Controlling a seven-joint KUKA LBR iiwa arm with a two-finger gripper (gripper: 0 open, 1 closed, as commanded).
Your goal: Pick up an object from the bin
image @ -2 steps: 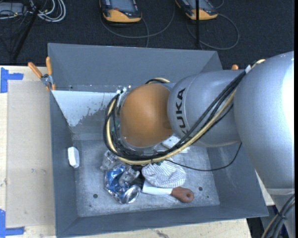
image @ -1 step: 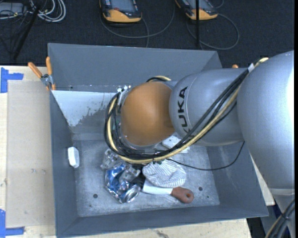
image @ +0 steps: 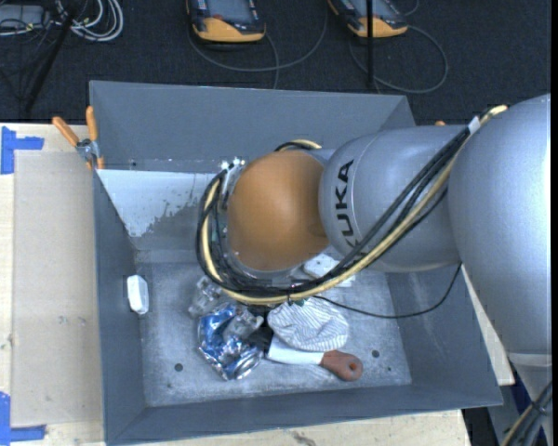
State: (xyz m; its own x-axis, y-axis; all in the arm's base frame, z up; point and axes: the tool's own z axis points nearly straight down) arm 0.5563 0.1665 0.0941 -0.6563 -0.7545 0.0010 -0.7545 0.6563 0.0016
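Note:
A crushed blue and silver drink can [image: 221, 339] lies on the bin floor at the front, just below the orange cover on the wrist. A clear crinkled plastic piece [image: 205, 296] sits directly behind it, at the cover's lower left edge. To the right of the can lies a white, finely striped cloth bundle [image: 308, 324]. In front of the cloth is a tool with a white handle and a reddish-brown end [image: 327, 360], its dark head touching the can. A white object [image: 320, 266] peeks out from under the arm behind the cloth.
A small white oblong piece [image: 137, 294] lies alone by the bin's left wall. The arm comes in from the right, and its orange cover and looped cables hang over the middle of the bin. The sloped back wall rises behind them.

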